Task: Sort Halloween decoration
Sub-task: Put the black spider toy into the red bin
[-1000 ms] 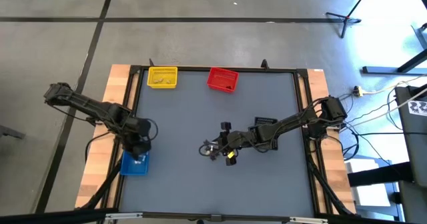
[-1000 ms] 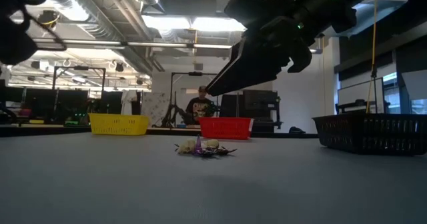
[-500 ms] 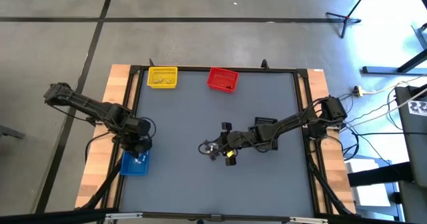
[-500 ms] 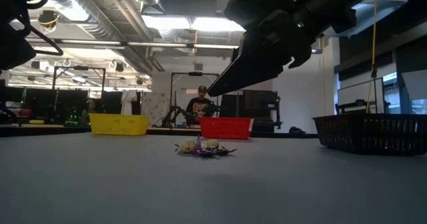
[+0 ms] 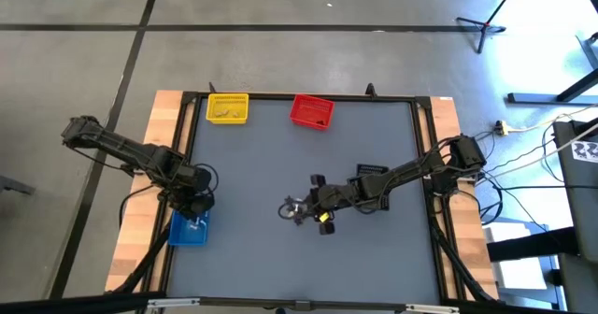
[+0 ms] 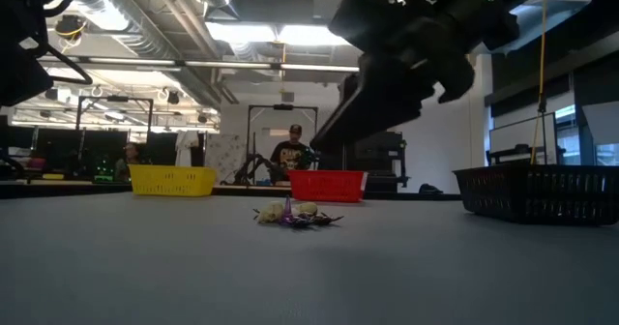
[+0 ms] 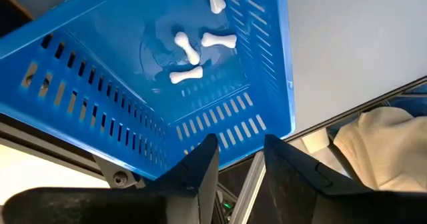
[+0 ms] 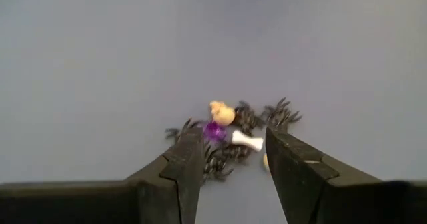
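Observation:
The Halloween decoration lies as a small heap of trinkets in the table's middle: dark spidery pieces, a purple one, a pale tan one and a white bone. My right gripper hovers open just above the heap, touching nothing. More white bones lie on the floor of the blue bin at the table's near left. Over that bin my left gripper stands open with nothing between its fingers.
A yellow bin and a red bin stand at the far edge. A black bin sits right of the middle, beside my right arm. A person sits in the room beyond the table.
My right gripper has turned a little above the heap of trinkets and keeps clear of them. The heap has stayed where it was.

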Robot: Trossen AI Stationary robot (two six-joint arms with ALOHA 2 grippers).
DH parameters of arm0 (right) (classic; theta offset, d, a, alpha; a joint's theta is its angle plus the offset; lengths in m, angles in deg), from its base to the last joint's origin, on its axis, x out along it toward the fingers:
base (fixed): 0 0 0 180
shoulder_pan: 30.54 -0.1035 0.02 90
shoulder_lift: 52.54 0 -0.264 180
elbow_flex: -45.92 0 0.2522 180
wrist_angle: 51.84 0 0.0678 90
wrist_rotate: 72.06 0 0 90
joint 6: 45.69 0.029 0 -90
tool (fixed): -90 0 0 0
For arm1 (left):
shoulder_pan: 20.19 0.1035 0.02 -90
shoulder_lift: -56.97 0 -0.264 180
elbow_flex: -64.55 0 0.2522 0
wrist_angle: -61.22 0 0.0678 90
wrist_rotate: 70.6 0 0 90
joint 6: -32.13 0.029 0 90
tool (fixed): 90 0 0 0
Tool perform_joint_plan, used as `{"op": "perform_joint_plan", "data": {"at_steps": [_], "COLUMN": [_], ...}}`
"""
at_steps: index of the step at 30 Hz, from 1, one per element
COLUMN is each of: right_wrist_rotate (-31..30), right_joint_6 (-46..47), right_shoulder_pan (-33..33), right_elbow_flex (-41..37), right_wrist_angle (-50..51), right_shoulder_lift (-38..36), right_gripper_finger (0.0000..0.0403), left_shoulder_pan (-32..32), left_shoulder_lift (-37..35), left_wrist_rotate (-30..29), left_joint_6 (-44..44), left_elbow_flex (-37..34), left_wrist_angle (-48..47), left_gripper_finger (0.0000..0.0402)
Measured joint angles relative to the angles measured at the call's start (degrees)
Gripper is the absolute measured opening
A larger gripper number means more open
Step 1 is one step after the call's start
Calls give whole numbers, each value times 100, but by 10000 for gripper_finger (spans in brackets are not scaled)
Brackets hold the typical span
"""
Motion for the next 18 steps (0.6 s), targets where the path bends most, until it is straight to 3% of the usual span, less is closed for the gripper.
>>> {"op": "perform_joint_plan", "data": {"at_steps": [9, 14, 18], "right_wrist_rotate": [545, 646, 647], "right_joint_6": [-10, -40, -42], "right_shoulder_pan": [-2, -2, 0], "right_elbow_flex": [0, 0, 0], "right_wrist_angle": [249, 250, 331], "right_shoulder_lift": [4, 4, 4], "right_gripper_finger": [159, 159, 159], "left_shoulder_pan": [-1, 1, -1], "left_shoulder_lift": [0, -3, -16], "left_wrist_rotate": [166, 212, -114], "left_joint_6": [132, 180, 177], "left_elbow_flex": [-2, -9, -9], "left_wrist_angle": [94, 917, 1695], "left_gripper_finger": [114, 114, 114]}}
